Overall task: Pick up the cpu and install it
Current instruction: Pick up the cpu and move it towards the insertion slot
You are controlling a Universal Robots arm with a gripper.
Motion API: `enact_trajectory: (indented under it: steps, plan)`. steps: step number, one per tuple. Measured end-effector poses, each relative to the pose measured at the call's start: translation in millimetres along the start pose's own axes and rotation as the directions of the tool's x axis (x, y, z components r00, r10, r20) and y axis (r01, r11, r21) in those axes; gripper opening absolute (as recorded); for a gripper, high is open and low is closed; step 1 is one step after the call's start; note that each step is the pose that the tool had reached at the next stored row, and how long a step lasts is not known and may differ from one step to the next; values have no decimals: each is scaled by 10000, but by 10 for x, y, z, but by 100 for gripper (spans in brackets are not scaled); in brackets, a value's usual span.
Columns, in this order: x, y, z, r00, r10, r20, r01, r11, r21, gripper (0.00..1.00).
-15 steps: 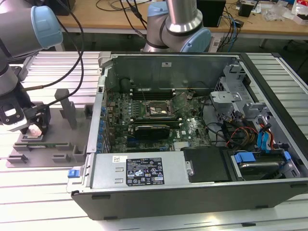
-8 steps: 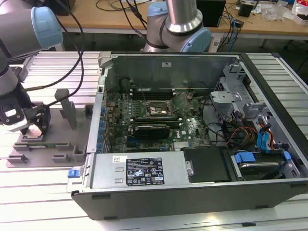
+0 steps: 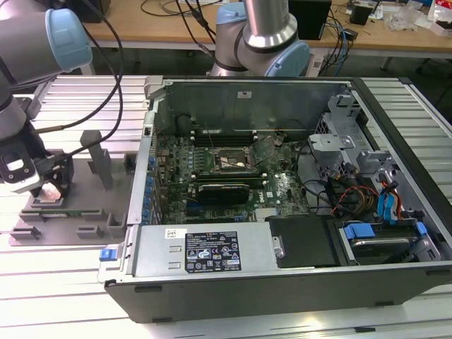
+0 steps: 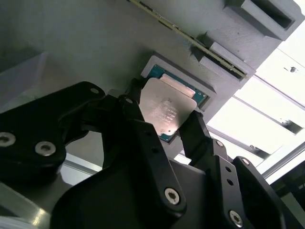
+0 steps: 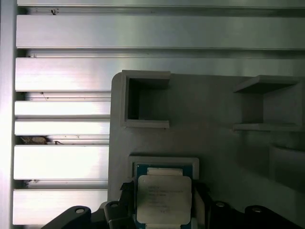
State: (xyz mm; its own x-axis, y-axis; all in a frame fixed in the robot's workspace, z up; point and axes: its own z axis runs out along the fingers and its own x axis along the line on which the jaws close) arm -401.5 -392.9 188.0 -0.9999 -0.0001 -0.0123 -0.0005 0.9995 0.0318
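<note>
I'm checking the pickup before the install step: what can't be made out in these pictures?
First wrist view: one side of the cpu, cut off by the picture's edge.
Second wrist view: whether the cpu sits in its recess or is lifted; the gripper covers its near edge.
Exterior view: the socket, too small to tell open from closed; the cpu's details, small and blurred at the gripper.

grey arm [image 3: 268,18], pale blue joint caps [image 3: 68,35], black hand [image 4: 166,114], silver screw heads [image 4: 172,195].
</note>
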Motion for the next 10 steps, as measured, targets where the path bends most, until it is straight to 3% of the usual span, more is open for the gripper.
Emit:
enact_trajectory:
  steps: [1,5,10]
  plan:
    - [0,0,-1,10000,0,-2,0,10000,1,55]
    - [0,0,-5,10000,0,-1,0,10000,0,55]
    - [-3,5,-154,10000,1,0,-1,10000,0,55]
